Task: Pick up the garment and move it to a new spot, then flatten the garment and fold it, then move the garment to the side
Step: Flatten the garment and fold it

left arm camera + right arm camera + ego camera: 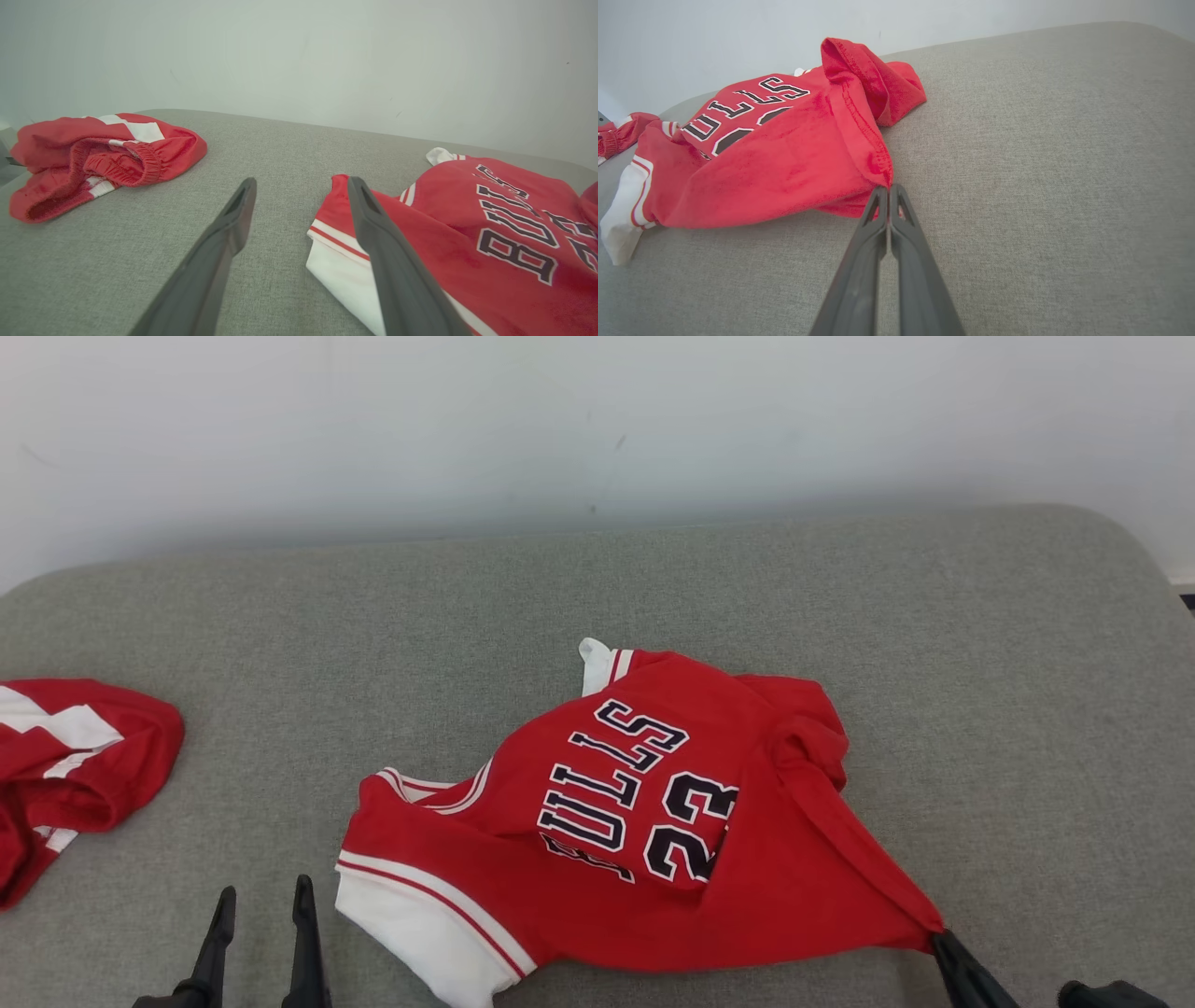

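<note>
Head view: garment (653, 821) lies centre to lower right on cushioned surface (840, 597). Second garment (75, 765) at left edge, well apart. Left gripper (264, 887) lower left, between the two. Right gripper (938, 938) lower right, touching garment's corner. Wall (597, 420) behind, along top.

Head view: left edge cuts shorts (79, 761); bottom edge cuts jersey (775, 887) white hem corner and right fingers (963, 969) bases. Fold hides first letter of jersey lettering. Left wrist view: right edge cuts jersey numerals.
</note>
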Controlling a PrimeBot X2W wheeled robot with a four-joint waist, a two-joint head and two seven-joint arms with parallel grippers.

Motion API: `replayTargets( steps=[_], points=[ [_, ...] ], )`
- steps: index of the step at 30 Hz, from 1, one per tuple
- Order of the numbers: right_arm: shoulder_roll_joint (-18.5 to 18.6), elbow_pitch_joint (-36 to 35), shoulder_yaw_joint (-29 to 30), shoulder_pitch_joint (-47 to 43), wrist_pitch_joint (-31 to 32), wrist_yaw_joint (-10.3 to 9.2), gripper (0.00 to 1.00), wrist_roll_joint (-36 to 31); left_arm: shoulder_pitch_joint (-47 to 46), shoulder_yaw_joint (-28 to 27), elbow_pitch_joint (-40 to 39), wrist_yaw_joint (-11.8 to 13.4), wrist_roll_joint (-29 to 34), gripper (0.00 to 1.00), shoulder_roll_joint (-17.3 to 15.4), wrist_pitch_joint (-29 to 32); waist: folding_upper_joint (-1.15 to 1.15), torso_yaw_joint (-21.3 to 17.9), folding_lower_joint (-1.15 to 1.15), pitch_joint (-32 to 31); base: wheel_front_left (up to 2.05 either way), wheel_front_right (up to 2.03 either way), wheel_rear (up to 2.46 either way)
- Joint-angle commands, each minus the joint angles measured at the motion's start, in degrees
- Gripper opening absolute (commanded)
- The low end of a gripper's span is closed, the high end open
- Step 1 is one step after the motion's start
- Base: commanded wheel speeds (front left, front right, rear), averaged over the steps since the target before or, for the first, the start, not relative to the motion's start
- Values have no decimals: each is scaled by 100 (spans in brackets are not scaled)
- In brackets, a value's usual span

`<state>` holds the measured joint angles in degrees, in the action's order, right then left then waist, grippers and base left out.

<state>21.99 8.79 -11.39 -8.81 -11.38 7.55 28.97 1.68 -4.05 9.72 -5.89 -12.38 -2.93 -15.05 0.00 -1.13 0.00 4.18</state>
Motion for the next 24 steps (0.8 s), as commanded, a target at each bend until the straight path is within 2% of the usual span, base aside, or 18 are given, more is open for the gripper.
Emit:
replayTargets(
  steps=[1, 5, 9, 10, 11, 24],
  points=[
    [-17, -56, 172, -148, -9, -13, 0, -6, -65, -7, -1, 15, -26, 100, 6, -19, 0, -1, 0, 57, 0, 0, 0],
    [-112, -151, 591, -361, 3, -13, 0, -80, -43, -16, -8, 39, -58, 100, 6, -19, 0, -21, 0, 106, 0, 0, 0],
    [-192, -248, 577, -377, 191, -13, 0, -130, -70, 6, 19, 75, -75, 100, 6, -19, 0, -50, 0, 130, 0, 0, 0],
    [-205, -279, 570, -357, 189, -13, 95, -153, -80, 17, 24, 83, -76, 100, 6, -19, 0, -52, 0, 127, 0, 0, 0],
    [-226, -318, 564, -334, 161, -13, 100, -171, -83, 20, 32, 82, -75, 100, 6, -19, 0, -52, 0, 121, 0, 0, 0],
    [-446, -830, 798, -111, -344, -13, 100, -628, 10, -25, 84, 42, 47, 100, 6, -19, 0, -17, 0, -46, 0, 0, 0]
  ],
)
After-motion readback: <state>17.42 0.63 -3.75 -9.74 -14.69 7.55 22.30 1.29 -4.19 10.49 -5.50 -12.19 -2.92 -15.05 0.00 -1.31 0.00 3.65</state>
